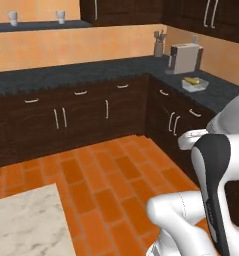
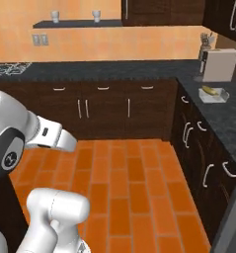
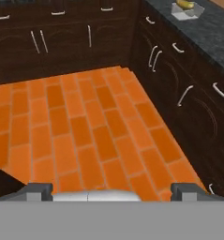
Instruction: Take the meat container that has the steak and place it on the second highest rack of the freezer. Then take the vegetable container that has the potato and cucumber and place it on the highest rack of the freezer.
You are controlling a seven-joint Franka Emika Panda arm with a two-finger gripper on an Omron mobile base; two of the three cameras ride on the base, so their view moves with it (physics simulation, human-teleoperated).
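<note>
The gripper (image 3: pixel 111 191) is fully released, its fingertips (image 3: pixel 38 190) wide apart and holding nothing, above the orange tile floor (image 3: pixel 85 126). The vegetable container (image 1: pixel 195 84) rests well apart on the dark countertop (image 1: pixel 218 92), holding a yellow-tan and green piece, the potato and cucumber (image 1: pixel 192 80), near a white appliance (image 1: pixel 185 57).

A vegetable container (image 1: pixel 195 83) sits on the worktop (image 1: pixel 91 72) to my right, just before the toaster (image 1: pixel 185 57); a utensil holder (image 1: pixel 159 46) stands behind, two cups (image 1: pixel 13 18) on the shelf (image 1: pixel 36 26) far left.
</note>
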